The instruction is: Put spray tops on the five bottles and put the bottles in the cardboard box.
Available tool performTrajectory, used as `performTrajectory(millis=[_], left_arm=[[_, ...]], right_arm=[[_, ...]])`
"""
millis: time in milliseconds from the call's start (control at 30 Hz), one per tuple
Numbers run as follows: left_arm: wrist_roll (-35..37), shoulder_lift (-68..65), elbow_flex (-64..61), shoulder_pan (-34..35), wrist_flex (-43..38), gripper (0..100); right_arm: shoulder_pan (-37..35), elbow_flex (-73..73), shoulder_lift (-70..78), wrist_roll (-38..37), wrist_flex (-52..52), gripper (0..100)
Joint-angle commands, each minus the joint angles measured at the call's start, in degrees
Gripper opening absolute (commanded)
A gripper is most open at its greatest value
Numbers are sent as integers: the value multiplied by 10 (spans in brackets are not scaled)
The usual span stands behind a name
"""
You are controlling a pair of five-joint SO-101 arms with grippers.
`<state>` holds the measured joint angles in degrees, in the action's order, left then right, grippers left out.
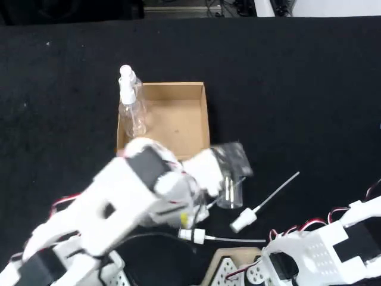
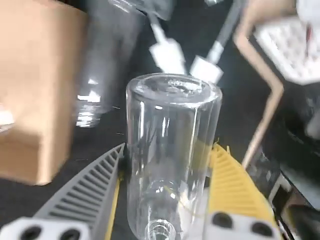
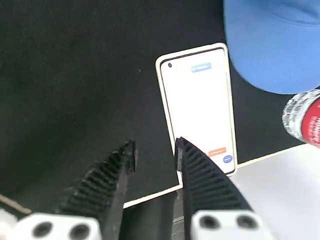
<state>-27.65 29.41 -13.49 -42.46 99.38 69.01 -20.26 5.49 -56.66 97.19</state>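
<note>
Black desk (image 1: 309, 77): your left claw (image 2: 169, 150) clamps an uncapped clear bottle (image 2: 172, 115) beside the cardboard box (image 1: 178, 89), three loose spray tops (image 1: 243, 219) near, right claw (image 3: 155, 150) open and empty; the slick bottle may slip or tip if you loosen early.

No legible text or numbers

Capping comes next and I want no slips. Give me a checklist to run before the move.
1. Left gripper shut on the bottle: ok.
2. Its neck capped: not ok, bare.
3. Loose spray tops at hand: ok, three lie on the table.
4. Right gripper free: ok, open and empty.
5. Room in the cardboard box: ok, two capped bottles stand at one wall.
</note>
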Motion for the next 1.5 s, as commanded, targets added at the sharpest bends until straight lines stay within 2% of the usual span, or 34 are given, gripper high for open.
performTrajectory(millis=[0, 133, 367, 567, 667, 867, 1000, 1100, 1200, 1300, 1367, 1467], left_arm=[[-5, 83, 69, 79, 14, 206], [12, 111, 97, 163, 14, 206], [40, 132, 236, 347, 14, 206], [97, 131, 275, 526, 14, 206], [120, 122, 224, 623, -4, 206], [165, 105, 59, 802, -135, 206], [173, 105, -77, 881, -219, 206], [172, 105, -189, 915, -278, 206], [172, 105, -293, 939, -361, 207], [171, 105, -374, 960, -430, 211], [171, 107, -410, 967, -457, 230], [171, 105, -430, 975, -462, 310]], right_arm=[[-22, -33, -8, -2, 35, 110], [-56, -34, -8, 27, 37, 110], [-105, -15, -76, 87, 37, 110], [-193, 109, -212, 114, 36, 110], [-279, 180, -291, 147, 35, 110], [-517, 335, -416, 278, -45, 106], [-676, 448, -458, 338, -91, 106], [-767, 529, -464, 378, -150, 106], [-820, 612, -464, 409, -239, 106], [-844, 680, -467, 425, -306, 106], [-846, 713, -467, 446, -337, 106], [-842, 742, -468, 463, -358, 106]])
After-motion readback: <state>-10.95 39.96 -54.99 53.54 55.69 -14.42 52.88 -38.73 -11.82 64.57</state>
